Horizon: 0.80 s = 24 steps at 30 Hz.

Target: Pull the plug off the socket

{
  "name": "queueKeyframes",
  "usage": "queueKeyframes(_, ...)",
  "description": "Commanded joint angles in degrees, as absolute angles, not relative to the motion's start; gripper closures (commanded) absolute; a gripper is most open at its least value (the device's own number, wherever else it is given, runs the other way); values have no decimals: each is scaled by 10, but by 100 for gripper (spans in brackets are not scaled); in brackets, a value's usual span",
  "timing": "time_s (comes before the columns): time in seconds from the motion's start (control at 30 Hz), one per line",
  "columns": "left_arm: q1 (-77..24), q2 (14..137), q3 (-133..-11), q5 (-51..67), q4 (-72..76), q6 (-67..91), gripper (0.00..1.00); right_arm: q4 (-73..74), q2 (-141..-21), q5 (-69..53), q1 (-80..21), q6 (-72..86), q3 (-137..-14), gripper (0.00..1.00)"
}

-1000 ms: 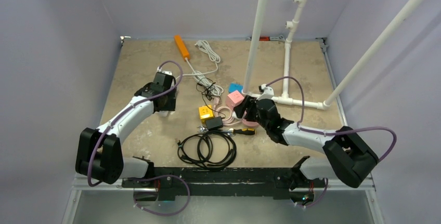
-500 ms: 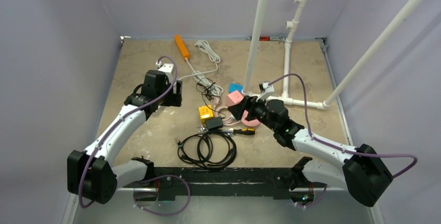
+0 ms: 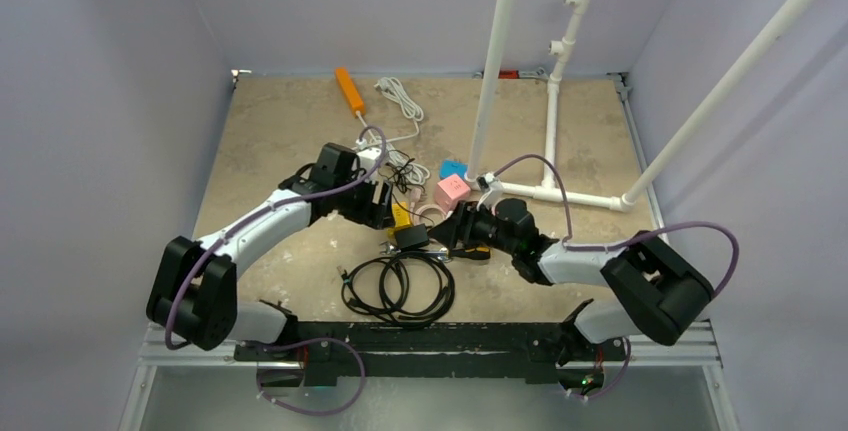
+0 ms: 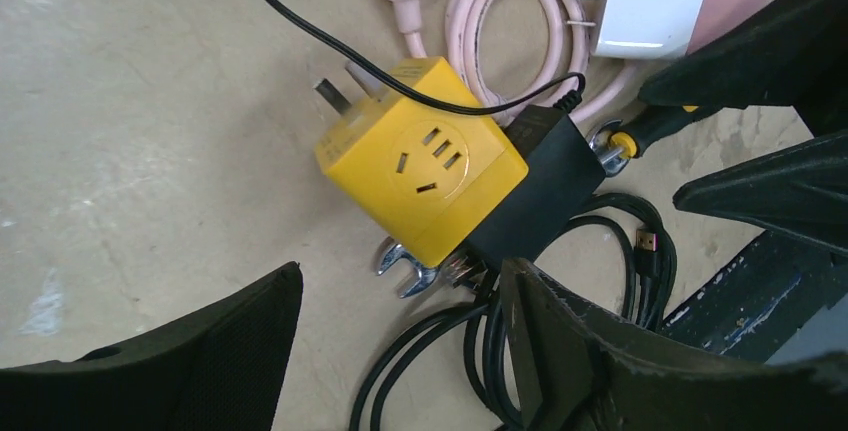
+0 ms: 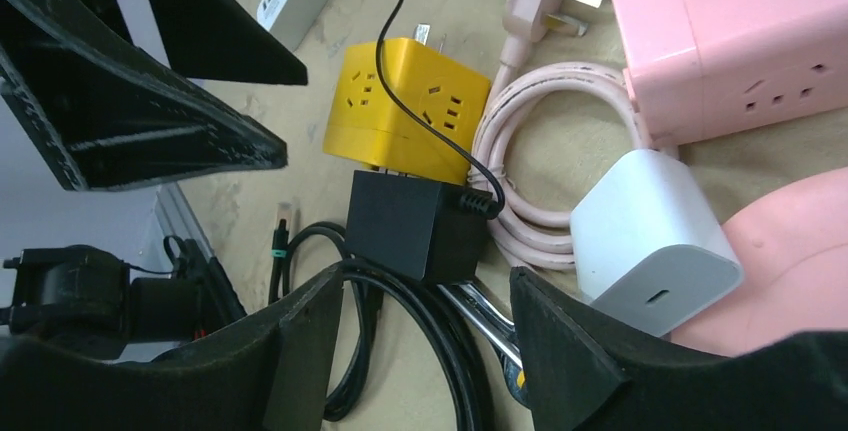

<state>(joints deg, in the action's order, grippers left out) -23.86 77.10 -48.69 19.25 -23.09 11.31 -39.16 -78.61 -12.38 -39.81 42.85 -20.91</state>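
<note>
Black cable (image 3: 398, 288) lay coiled nearest the arm bases. Just beyond it sat the black plug (image 5: 415, 226), seated in the near side of the yellow socket cube (image 4: 425, 166). The joined pair therefore ran roughly near to far across the table (image 3: 270, 121), with the plug at the near end.

The right gripper (image 5: 428, 281) was the closer tool to the plug. Its fingers were spread wide and held nothing, and the plug sat just ahead of the gap between them. The left gripper (image 4: 400, 271), likewise spread and empty, hung over the cube, which lay just ahead of its fingers with the plug at the cube's right.

By my reading, the pull would need to run toward the bases, away from the cube, while the left arm braced the cube.

Farther back lay a pink cable loop (image 4: 468, 13) and a white charger (image 4: 650, 11).
</note>
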Motion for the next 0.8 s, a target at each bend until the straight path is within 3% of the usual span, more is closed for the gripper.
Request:
queueKeyframes(0.0, -256, 804, -496, 214, -228, 107, 30, -478, -819, -156, -407, 451, -206, 36)
queueKeyframes(0.13, -257, 831, -501, 224, -224, 115, 30, -444, -846, -88, -444, 450, -231, 36)
queueKeyframes(0.27, -261, 858, -506, 247, -217, 122, 39, -425, -873, -38, -474, 458, -253, 36)
queueKeyframes(0.77, -268, 882, -511, 253, -221, 126, 54, -568, -957, -88, -478, 551, -258, 42)
